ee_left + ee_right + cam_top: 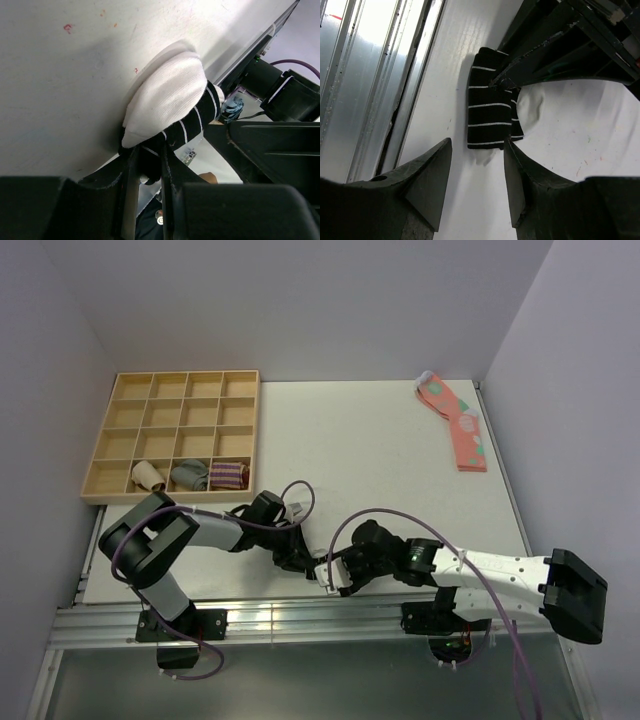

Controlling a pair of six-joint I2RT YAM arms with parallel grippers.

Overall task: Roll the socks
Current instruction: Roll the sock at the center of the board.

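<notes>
The socks point(487, 107) are a black bundle with thin white stripes, lying on the white table near its front edge. In the left wrist view their white end point(170, 100) bulges above a black striped part. My left gripper point(147, 167) is shut on the black part of the socks and holds it against the table. My right gripper point(475, 170) is open, its jaws just short of the socks' near end, touching nothing. In the top view the left gripper point(298, 558) and the right gripper point(335, 575) meet tip to tip and hide the socks.
A wooden compartment tray point(185, 374) stands at the back left with a beige roll point(150, 476), a grey roll point(189, 476) and a maroon striped bundle point(229, 475). Pink socks point(455, 420) lie at the back right. A metal rail point(300, 615) runs along the front edge.
</notes>
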